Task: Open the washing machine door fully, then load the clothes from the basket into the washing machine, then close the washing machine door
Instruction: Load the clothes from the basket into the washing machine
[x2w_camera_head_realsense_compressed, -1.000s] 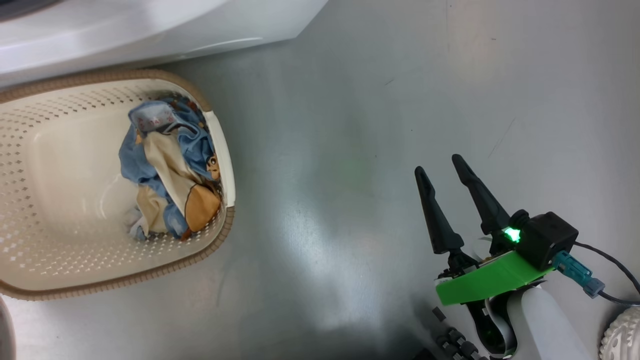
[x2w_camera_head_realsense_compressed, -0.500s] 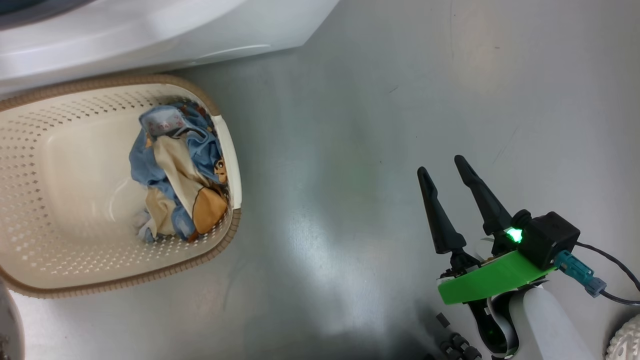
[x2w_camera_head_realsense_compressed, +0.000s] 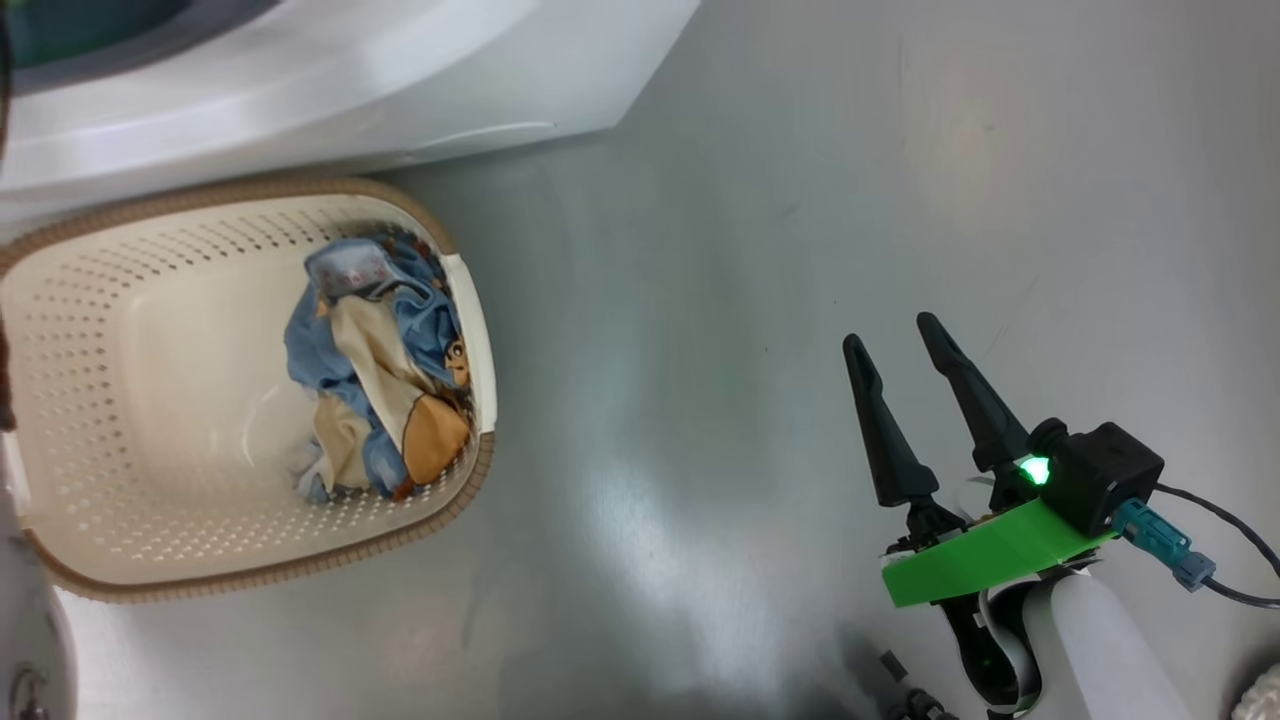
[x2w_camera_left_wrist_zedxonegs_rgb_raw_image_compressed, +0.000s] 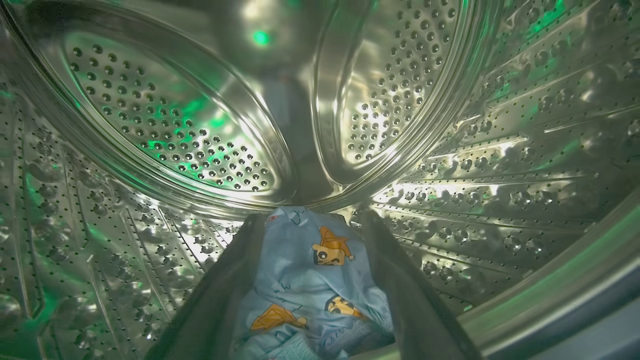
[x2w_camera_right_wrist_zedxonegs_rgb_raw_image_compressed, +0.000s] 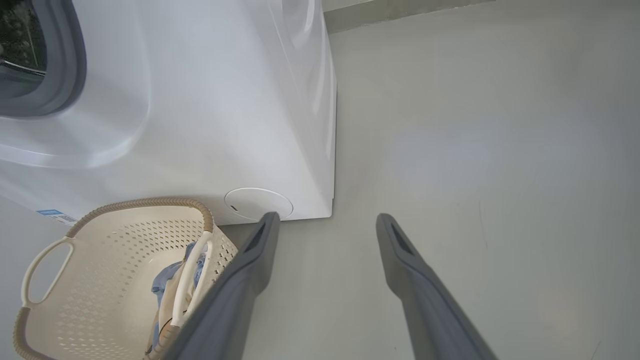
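My left gripper (x2w_camera_left_wrist_zedxonegs_rgb_raw_image_compressed: 311, 215) is inside the washing machine's steel perforated drum (x2w_camera_left_wrist_zedxonegs_rgb_raw_image_compressed: 165, 140). Its fingers stand apart, open, with a light-blue garment (x2w_camera_left_wrist_zedxonegs_rgb_raw_image_compressed: 310, 280) printed with orange cartoon shapes lying loose between them. The cream basket (x2w_camera_head_realsense_compressed: 100, 400) sits on the floor in front of the white washing machine (x2w_camera_head_realsense_compressed: 350, 80). More blue and cream clothes (x2w_camera_head_realsense_compressed: 380, 390) are bunched at the basket's right end. My right gripper (x2w_camera_head_realsense_compressed: 890, 332) hovers open over bare floor, well right of the basket, with nothing between its fingers. The right wrist view shows the basket (x2w_camera_right_wrist_zedxonegs_rgb_raw_image_compressed: 100, 280) and the machine's grey gasket (x2w_camera_right_wrist_zedxonegs_rgb_raw_image_compressed: 75, 60). The washing machine door is partly in view.
Grey floor (x2w_camera_head_realsense_compressed: 700, 300) stretches wide to the right of the basket and machine. A round white cover (x2w_camera_right_wrist_zedxonegs_rgb_raw_image_compressed: 257, 202) and a blue label (x2w_camera_right_wrist_zedxonegs_rgb_raw_image_compressed: 50, 213) sit low on the machine's front. A dark cable (x2w_camera_head_realsense_compressed: 1220, 540) trails from my right wrist.
The head camera has shifted, so the basket and machine sit lower and further right in the picture. The right gripper holds the same open pose.
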